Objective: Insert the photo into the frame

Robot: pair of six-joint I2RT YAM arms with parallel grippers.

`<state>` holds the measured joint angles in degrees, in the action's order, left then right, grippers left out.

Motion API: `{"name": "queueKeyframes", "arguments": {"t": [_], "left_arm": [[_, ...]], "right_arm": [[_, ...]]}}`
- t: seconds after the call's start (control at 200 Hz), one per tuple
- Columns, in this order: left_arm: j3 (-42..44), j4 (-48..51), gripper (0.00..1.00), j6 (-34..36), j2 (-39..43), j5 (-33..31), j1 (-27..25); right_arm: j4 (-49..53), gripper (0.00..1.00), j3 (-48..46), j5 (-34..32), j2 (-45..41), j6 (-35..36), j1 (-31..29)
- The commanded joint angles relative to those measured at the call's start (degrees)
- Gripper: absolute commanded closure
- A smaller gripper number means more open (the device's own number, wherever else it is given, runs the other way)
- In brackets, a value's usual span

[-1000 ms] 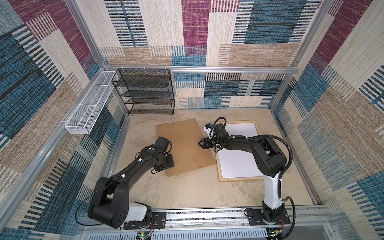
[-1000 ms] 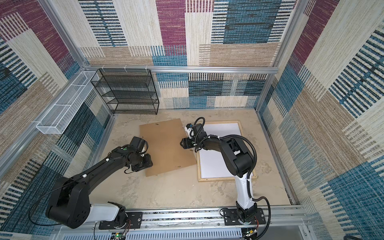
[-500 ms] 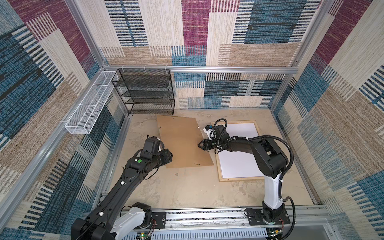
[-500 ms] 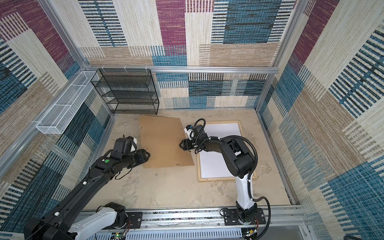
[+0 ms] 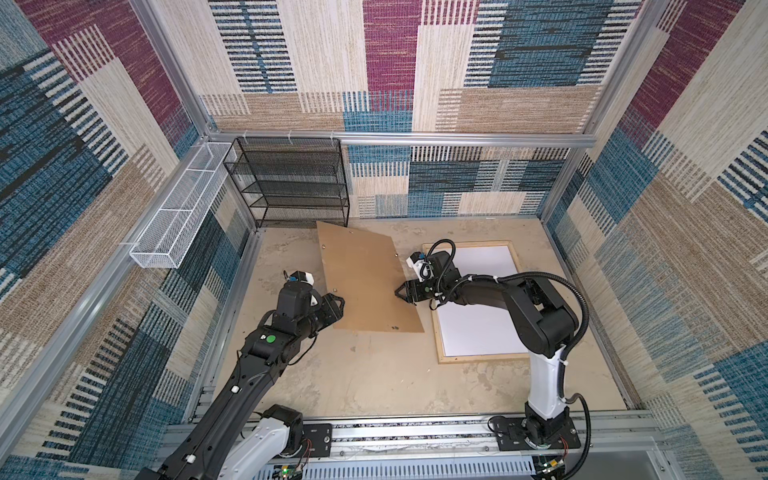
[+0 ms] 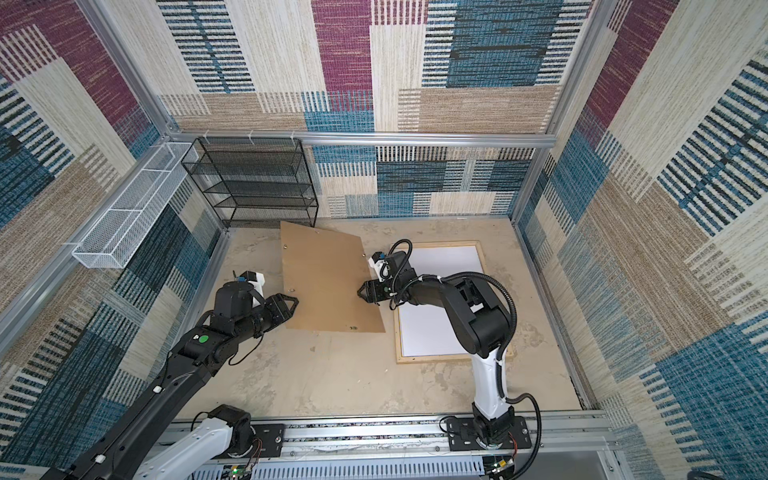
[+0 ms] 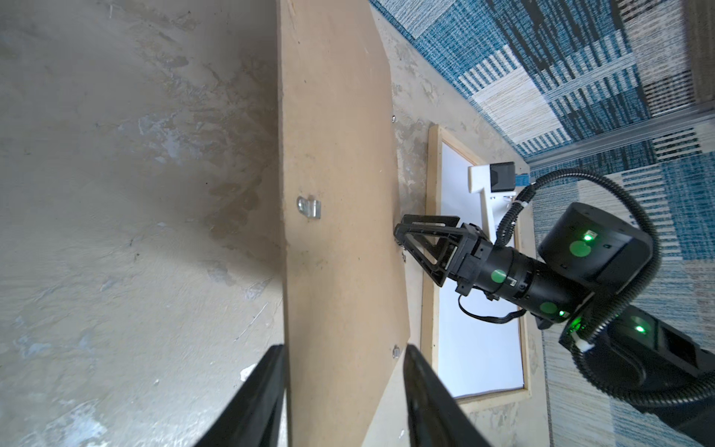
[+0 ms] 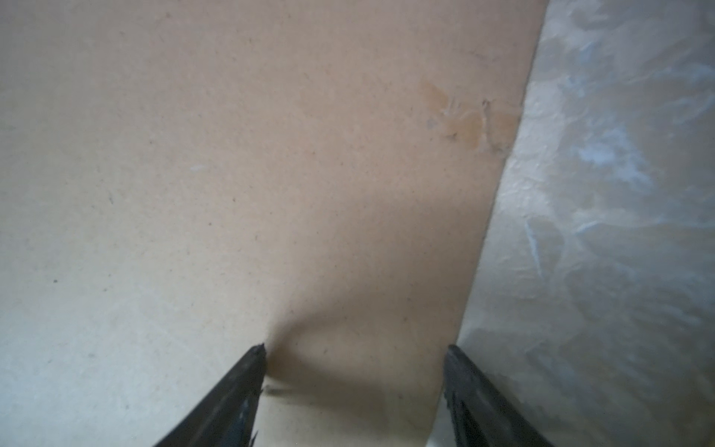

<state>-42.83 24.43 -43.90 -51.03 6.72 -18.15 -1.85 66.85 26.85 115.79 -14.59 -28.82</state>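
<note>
The frame (image 5: 478, 357), thin pale wood strips, lay flat on the right of the counter (image 5: 374, 374). It held a white sheet (image 5: 478, 328) showing only a plain face. The right arm reached across it. Just beside its left side was a brown backing board (image 5: 365, 282), tilted with its left edge up. The left tool (image 5: 337, 306) and the right tool (image 5: 398, 292) stood with jaws apart at the board's 2 opposite edges, the left one holding its edge up. Behind stood 1 black mesh rack (image 5: 291, 183) and 1 white wire basket (image 5: 178, 216).

- Both top views look steeply down on your whole scene from high over the near side, facing the back wall (image 5: 374, 83)
- Your left wrist camera looks low along the brown board (image 7: 340, 154) toward the right gripper (image 7: 400, 238) and the frame (image 7: 433, 193), all shared with the top views
- Your right wrist camera sits close over that board's edge
</note>
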Motion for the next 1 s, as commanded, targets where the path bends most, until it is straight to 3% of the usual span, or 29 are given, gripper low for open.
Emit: {"name": "queueKeyframes", "arguments": {"t": [0.0, 0.436, 0.806, 0.997], "left_arm": [[-0.16, -4.16, 0.54, -0.5, 0.22, 2.3, -0.02], [-1.03, -3.66, 0.69, 0.15, -2.65, 4.42, -0.04], [-2.27, 0.01, 0.99, 1.43, -2.94, 1.82, -0.04], [-2.08, 2.78, 1.0, 1.55, -1.39, 1.21, 0.05]], "right_arm": [[10.68, 0.26, -0.92, 2.45, 0.84, -2.19, -0.27], [9.87, 0.27, -1.4, 3.3, 0.67, -2.28, -0.27], [9.61, 0.27, -1.33, 2.92, 0.15, -1.59, -0.19], [10.2, 0.27, 0.69, 2.18, -1.79, -0.81, 0.5]]}}
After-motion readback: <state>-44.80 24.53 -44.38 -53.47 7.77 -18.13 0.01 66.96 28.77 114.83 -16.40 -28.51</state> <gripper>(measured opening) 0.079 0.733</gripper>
